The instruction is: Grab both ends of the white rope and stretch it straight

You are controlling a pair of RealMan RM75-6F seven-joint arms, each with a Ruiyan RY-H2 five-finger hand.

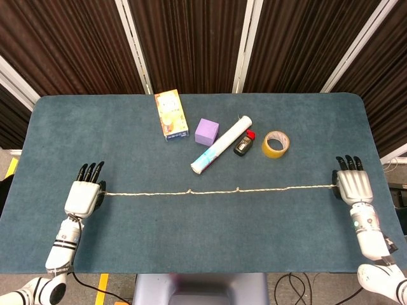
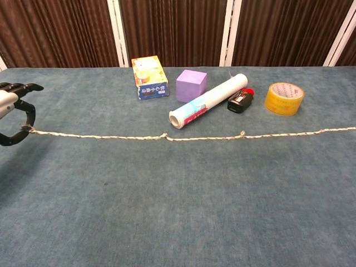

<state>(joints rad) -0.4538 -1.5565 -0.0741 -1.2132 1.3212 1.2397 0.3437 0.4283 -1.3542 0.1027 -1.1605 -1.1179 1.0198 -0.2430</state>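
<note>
- Left hand [image 1: 81,196] lies near the left edge of the tabletop [image 1: 127,248], pinching one end of the white rope [image 1: 216,189]; in the chest view its dark fingers [image 2: 22,114] curl round to meet the thumb on that end.
- Right hand [image 1: 353,185] lies near the right edge, back facing up and fingers pointing toward the far edge; the other rope end runs in under it and appears held there, though the pinch itself is hidden in the head view and the hand falls outside the chest view.
- White rope spans over half the width of the tabletop, close to straight, with two small knot-like bumps along its middle stretch.
- Judged, the stretch is all but complete; doing it well now calls for an even, level pull outward from both hands, light enough that neither end slips from its pinch, with the line kept on the near side of the other items.
- Beyond the rope: a rolled tube [image 1: 220,145], a purple cube [image 1: 206,131], a small black bottle [image 1: 243,143], a tape roll [image 1: 275,143] and, farthest, a printed box [image 1: 170,114].
</note>
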